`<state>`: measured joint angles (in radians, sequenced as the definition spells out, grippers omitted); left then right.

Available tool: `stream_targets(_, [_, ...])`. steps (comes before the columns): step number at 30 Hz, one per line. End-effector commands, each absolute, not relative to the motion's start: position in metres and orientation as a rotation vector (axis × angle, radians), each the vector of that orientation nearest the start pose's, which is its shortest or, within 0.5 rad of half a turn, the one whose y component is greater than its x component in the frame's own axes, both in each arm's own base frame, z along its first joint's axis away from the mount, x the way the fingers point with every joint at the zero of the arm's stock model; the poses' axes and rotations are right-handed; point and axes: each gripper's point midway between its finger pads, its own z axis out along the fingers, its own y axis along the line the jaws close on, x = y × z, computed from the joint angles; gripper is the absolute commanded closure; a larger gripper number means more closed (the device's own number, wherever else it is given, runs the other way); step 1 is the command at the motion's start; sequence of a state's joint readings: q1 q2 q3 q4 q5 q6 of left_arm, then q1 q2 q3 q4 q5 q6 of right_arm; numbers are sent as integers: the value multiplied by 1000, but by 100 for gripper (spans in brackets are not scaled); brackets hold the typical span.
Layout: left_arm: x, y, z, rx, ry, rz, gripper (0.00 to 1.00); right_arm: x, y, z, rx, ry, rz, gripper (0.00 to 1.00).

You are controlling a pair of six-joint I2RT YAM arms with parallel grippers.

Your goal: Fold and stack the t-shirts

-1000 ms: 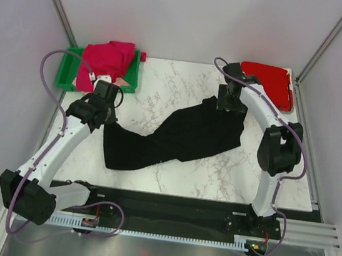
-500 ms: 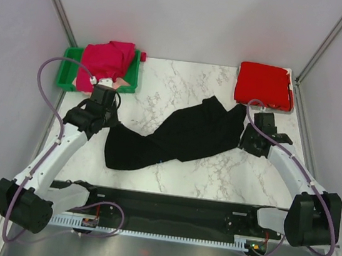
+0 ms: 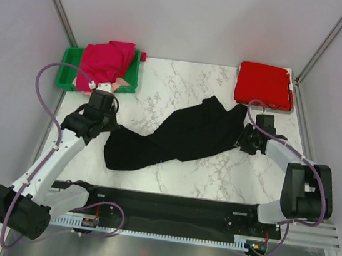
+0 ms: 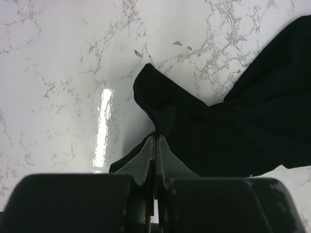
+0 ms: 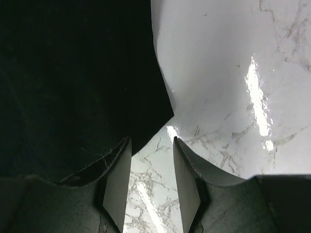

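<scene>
1. A marble table (image 3: 183,85) carries the crumpled black t-shirt (image 3: 182,136).
2. Only the top view shows a folded red t-shirt (image 3: 263,85) beyond its right end and a magenta t-shirt (image 3: 107,60) in a green bin (image 3: 66,73) beyond its left.
3. The left gripper (image 4: 155,145) is clenched at its left edge. The right gripper (image 5: 151,141) gapes astride its right edge.
4. A pale-blue speck (image 4: 250,175) at its hem is unreadable.

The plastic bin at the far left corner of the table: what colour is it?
The bin is green; the top external view shows it best.
</scene>
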<state>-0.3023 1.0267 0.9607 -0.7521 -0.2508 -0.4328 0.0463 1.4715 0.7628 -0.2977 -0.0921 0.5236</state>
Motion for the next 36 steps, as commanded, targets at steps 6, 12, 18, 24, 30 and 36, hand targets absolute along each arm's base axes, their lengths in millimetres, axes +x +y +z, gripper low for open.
stream_targets(6, [277, -59, 185, -299, 2291, -101, 98, 341, 43, 22, 608, 2483, 330, 56])
stream_targets(12, [275, -56, 188, -293, 2281, -92, 98, 345, 48, 19, 615, 2481, 396, 86])
stream_targets(18, [273, -44, 244, -293, 2187, -60, 98, 329, 42, 75, 617, 2464, 362, 100])
stream_targets(24, [255, -28, 328, -288, 2049, -44, 98, 304, 30, 210, 564, 2256, 315, 100])
stream_targets(30, [260, -20, 373, -273, 1997, 2, 98, 297, 20, 260, 574, 2198, 264, 100])
stream_targets(36, [292, -32, 319, -225, 2171, 19, 98, 361, 20, 210, 562, 2394, 203, 96])
